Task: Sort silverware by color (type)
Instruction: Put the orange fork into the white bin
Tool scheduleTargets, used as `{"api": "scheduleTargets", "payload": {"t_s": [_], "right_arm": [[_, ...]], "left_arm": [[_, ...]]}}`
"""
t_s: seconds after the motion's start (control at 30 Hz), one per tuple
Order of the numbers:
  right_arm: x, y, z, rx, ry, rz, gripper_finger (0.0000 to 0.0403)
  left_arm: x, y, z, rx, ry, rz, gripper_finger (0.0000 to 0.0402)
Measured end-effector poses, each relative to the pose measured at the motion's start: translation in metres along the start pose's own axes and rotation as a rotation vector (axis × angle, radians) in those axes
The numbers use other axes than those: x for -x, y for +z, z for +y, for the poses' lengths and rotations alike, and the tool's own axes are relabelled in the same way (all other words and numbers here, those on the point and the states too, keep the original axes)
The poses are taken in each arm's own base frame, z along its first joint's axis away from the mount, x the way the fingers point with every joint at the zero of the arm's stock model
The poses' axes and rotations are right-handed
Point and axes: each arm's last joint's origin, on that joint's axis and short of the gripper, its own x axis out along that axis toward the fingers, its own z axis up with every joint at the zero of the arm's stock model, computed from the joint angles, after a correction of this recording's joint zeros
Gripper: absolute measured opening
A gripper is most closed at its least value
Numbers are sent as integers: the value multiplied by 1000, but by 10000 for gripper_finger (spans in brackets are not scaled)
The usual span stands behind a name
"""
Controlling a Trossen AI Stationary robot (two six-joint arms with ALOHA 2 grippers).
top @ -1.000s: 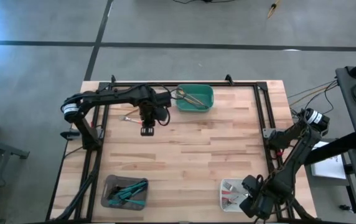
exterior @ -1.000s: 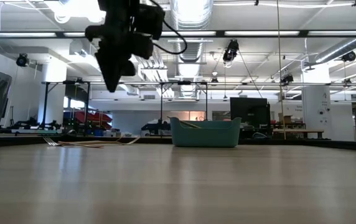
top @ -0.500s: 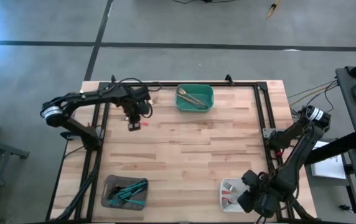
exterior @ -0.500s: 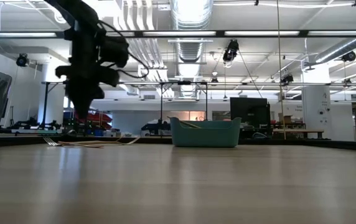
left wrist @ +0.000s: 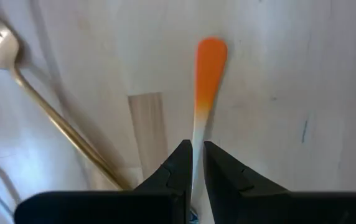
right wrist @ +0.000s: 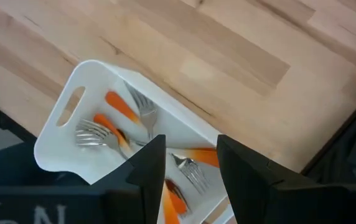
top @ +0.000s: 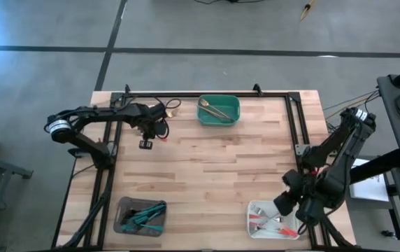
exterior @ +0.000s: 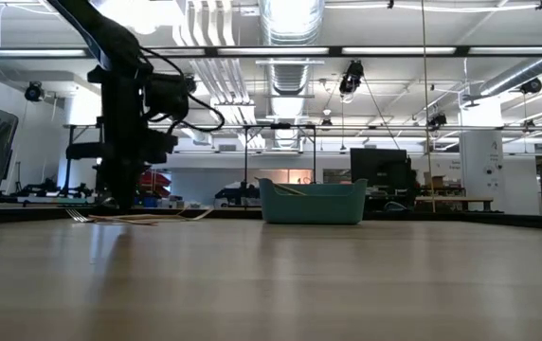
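An orange-handled piece of silverware [left wrist: 210,62] runs away from my left gripper [left wrist: 196,149], which is shut on nothing just above it and points straight down near the table's far left [top: 151,136]. Its head is hidden behind the fingers. Beside it a gold fork [left wrist: 0,46] lies flat on the wood, and more loose silverware [exterior: 138,218] lies around the gripper [exterior: 119,201]. My right gripper [right wrist: 190,162] hangs open and empty above the white tray [right wrist: 91,65], which holds several orange-handled forks [right wrist: 125,109]. My left gripper is shut and empty above the pale stem [left wrist: 198,127] of the orange-handled piece, just below where the orange ends. The fingers come from above and hang over the stem. The piece lies level on the tabletop.
A green tray [top: 238,112] with gold pieces stands at the far edge's middle. A grey tray [top: 119,217] with teal-handled pieces sits at the near left, and the white tray [top: 252,210] at the near right. A black frame rail [top: 186,94] runs along the far edge.
My left gripper has gone toward the table's left edge and down, close to the tabletop, rolling somewhat about its own axis. My right gripper has risen from over the white tray and drawn toward the far edge, so the tray now shows uncovered.
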Motion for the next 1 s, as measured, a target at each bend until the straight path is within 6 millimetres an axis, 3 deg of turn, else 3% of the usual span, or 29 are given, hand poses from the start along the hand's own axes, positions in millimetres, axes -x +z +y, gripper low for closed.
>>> {"api": "scheduleTargets", "payload": {"t_s": [0.43,0.87,1.0], "right_arm": [[6,5,-6,-2,-4,-4,135],[6,5,-6,-2,-4,-4,134],[6,5,-6,-1,-5,-4,134]], "left_arm": [[-17,-9,1,54,-2,85,32],[-28,-5,3,99,-6,128,133],[-33,-5,3,93,-21,149,140]]}}
